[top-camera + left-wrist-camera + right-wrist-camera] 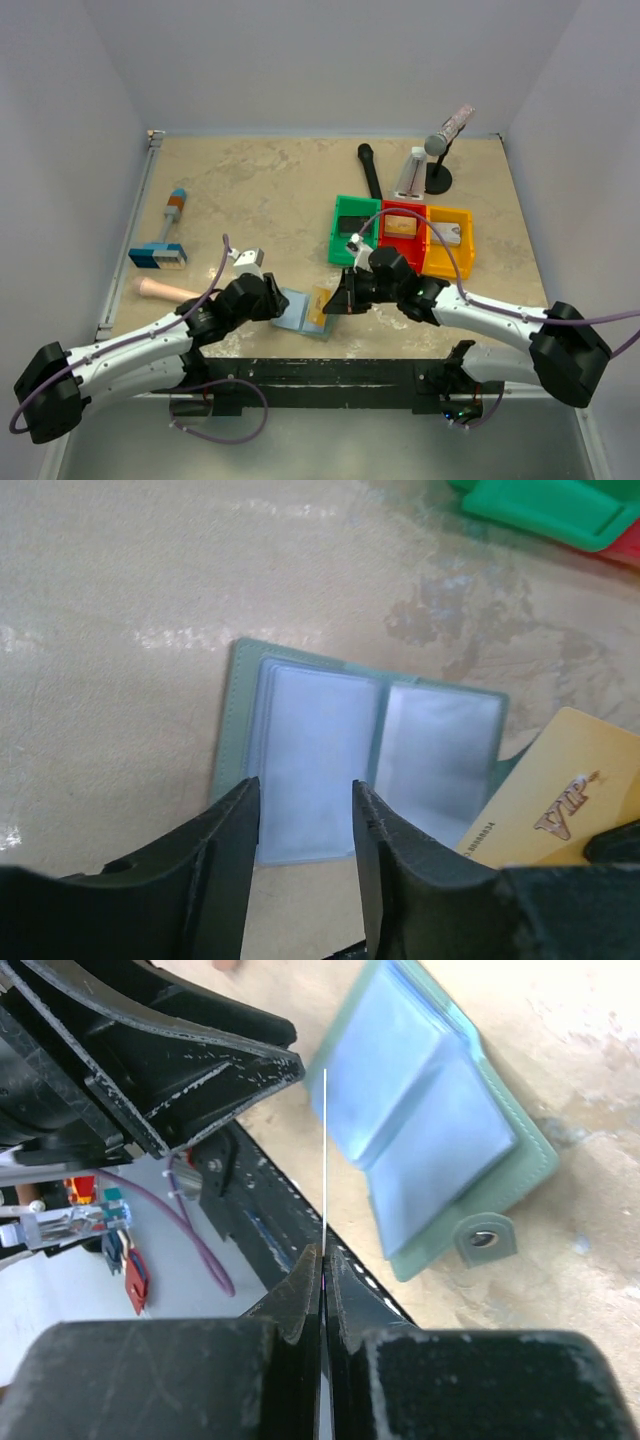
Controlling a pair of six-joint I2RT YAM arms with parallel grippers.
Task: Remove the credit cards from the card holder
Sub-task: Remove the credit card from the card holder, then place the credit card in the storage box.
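Bright, even overhead light; soft shadows; glare streaks on table [200, 635]; wrist views blurred up close

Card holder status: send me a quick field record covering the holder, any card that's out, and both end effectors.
card holder: lying open on the table, visible sleeves look empty
gold card: out of the sleeves, beside the holder's corner
left end effector: open, over the holder's near edge, contact unclear
right end effector: shut on the gold card, seen edge-on in the right wrist view
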